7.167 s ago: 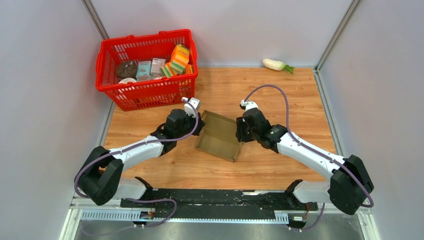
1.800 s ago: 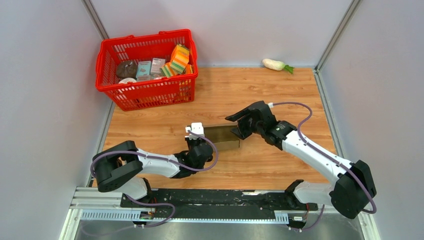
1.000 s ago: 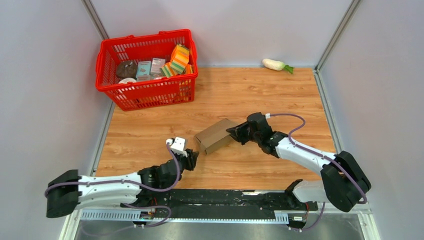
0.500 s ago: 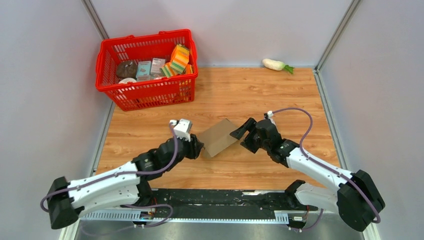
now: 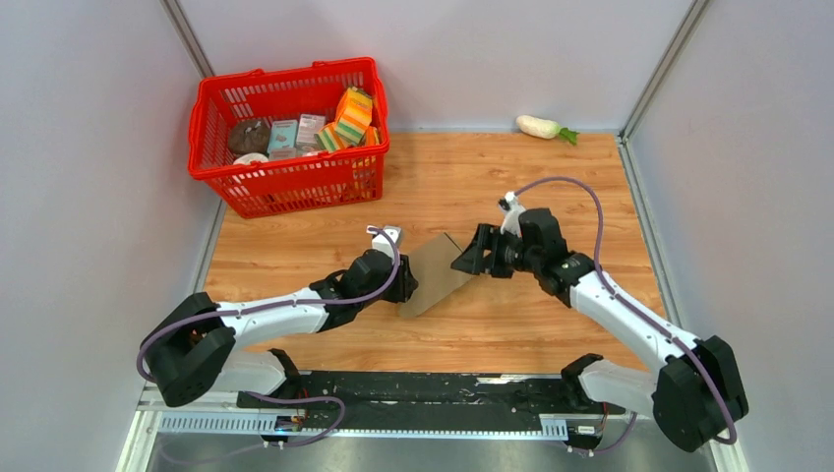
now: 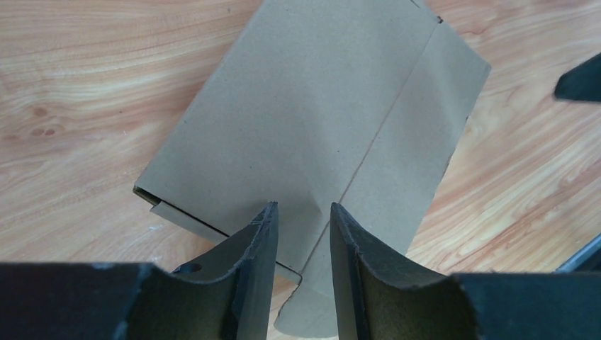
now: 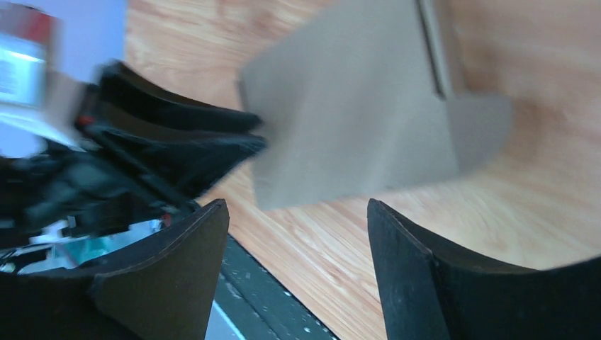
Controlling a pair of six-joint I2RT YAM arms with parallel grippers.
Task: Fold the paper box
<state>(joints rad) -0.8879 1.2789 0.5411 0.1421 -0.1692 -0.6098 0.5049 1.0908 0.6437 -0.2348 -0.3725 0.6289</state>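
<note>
The paper box [image 5: 438,273] is a flat, closed brown cardboard mailer lying on the wooden table; a rounded tab sticks out at its near edge [image 6: 312,312]. It also shows in the left wrist view [image 6: 319,120] and the right wrist view [image 7: 354,127]. My left gripper [image 5: 405,285] is at the box's left near edge, its jaws [image 6: 303,212] a narrow gap apart over the lid, gripping nothing. My right gripper [image 5: 470,261] is at the box's right corner, its jaws [image 7: 296,212] wide open and empty, just off the cardboard.
A red basket [image 5: 285,172] with colourful groceries stands at the back left. A white radish [image 5: 541,126] lies by the back wall. Grey walls close in both sides. A black rail [image 5: 423,388] runs along the near edge.
The open box tray has been closed flat. My left arm swung back toward the near edge, then returned to the box's left side. My right gripper lifted off to the box's right corner.
</note>
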